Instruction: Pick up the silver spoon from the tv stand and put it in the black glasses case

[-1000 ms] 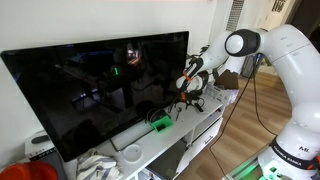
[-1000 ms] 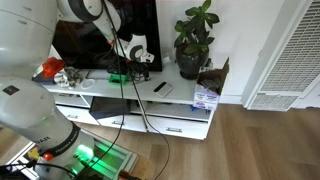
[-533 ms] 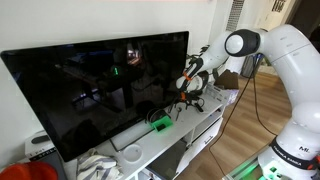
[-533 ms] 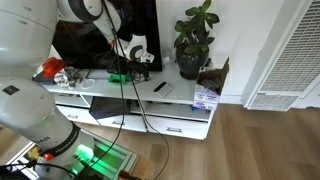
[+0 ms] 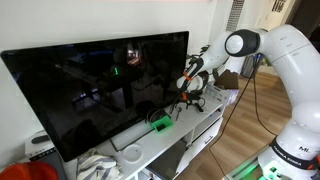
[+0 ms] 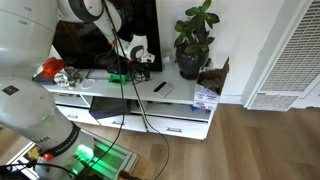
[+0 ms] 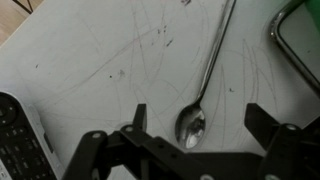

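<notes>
My gripper [image 7: 195, 112] is released, its fingers [image 7: 139, 118] spread wide on either side of the spoon [image 7: 210, 65]. The spoon lies flat on the scratched white top of the tv stand [image 7: 90, 60]. In the wrist view its bowl sits between my fingertips at the 6 o'clock end, and the thin handle runs straight away toward 1 o'clock, so its long axis crosses the line between my fingers. I cannot tell whether the fingertips touch the top. At 8 o'clock a remote [image 7: 15, 140] lies just beside my finger on that side. At 2 o'clock a dark thing with a bright rim [image 7: 295, 45] curves in near the handle's far end. From 9 to 12 o'clock the top is bare. In an exterior view I hang in front of the TV [image 5: 100, 85], with the green box [image 5: 160, 125] nearby on the stand.
</notes>
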Action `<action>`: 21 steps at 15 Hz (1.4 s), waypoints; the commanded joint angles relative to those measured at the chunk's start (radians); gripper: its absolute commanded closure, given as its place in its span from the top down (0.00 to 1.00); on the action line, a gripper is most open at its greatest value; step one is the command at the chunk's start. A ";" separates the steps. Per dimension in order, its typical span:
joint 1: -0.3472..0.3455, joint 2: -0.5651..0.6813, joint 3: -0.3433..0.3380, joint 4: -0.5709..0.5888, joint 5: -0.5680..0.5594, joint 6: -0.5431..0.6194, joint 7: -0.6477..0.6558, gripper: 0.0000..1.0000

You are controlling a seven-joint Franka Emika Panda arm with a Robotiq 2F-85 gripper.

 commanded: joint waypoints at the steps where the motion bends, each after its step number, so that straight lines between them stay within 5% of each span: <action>1: -0.053 0.019 0.024 0.050 0.017 -0.067 -0.117 1.00; 7: -0.153 0.060 0.080 0.137 0.036 -0.177 -0.296 1.00; 15: -0.241 0.161 0.144 0.291 0.088 -0.343 -0.465 0.56; 21: -0.265 0.242 0.163 0.383 0.107 -0.343 -0.569 0.51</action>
